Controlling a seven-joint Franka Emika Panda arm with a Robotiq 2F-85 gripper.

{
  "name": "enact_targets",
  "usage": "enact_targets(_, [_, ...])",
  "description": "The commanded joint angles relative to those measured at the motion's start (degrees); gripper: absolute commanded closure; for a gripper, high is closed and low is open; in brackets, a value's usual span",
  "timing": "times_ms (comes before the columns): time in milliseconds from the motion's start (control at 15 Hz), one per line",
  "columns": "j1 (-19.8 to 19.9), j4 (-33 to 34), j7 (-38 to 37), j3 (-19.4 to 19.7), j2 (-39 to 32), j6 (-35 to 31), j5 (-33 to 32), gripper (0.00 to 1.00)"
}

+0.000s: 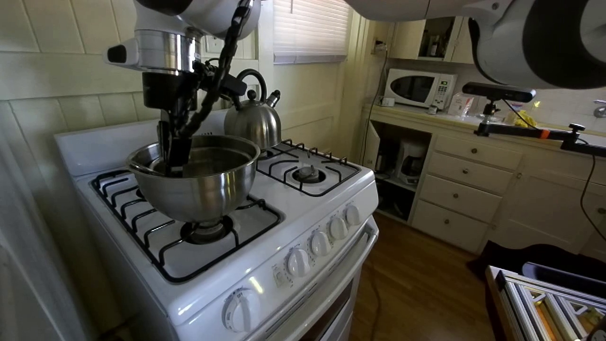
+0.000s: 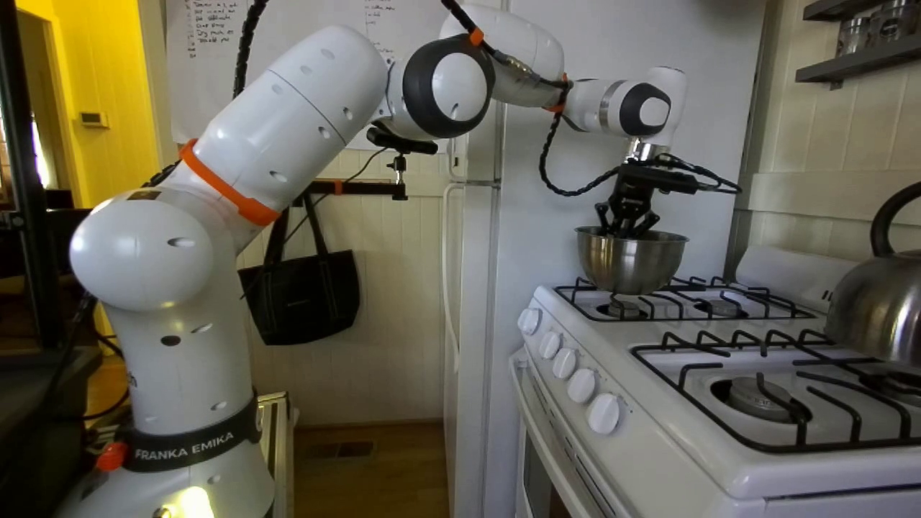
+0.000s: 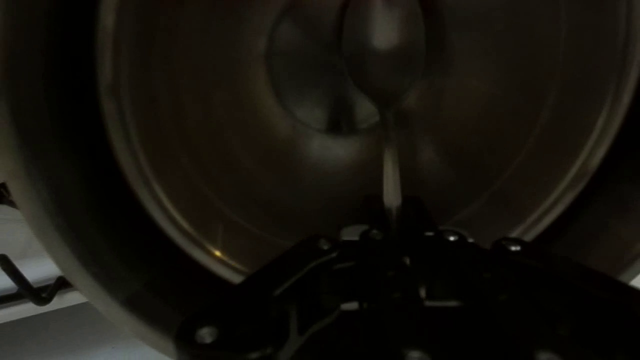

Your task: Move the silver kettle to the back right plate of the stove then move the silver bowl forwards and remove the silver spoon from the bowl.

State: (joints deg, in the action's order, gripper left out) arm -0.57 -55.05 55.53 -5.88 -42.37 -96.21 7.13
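Cannot see the whole scoop of the spoon [image 3: 385, 75] in the wrist view, cut off by the top edge, nor the end of its handle, lost in blackness within the gripper [image 3: 393, 220]. Cannot see the right side of the kettle [image 2: 878, 309] in an exterior view, cut off by the edge, nor the gripper's lower end, hidden behind the wall of the bowl [image 2: 629, 266]. Cannot read the handwriting [image 2: 223, 20] there, too small.
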Motion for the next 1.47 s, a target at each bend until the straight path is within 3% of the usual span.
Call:
enact_targets(0, [-0.97, 0.89, 0.08, 0.68, 0.81, 0.83, -2.03, 0.96])
enact_targets(467, [1.70, -2.41, 2.42, -0.14, 8.02, -0.74, -0.30, 0.96])
enact_targets(800, [6.24, -4.10, 3.56, -1.77, 11.96, -6.72, 7.56, 0.96])
enact_targets(1067, [9.19, -6.14, -1.36, 0.63, 14.27, -11.09, 10.59, 0.96])
enact_targets(1400, [11.80, -10.02, -7.53, 4.52, 16.85, -11.79, 7.91, 0.96])
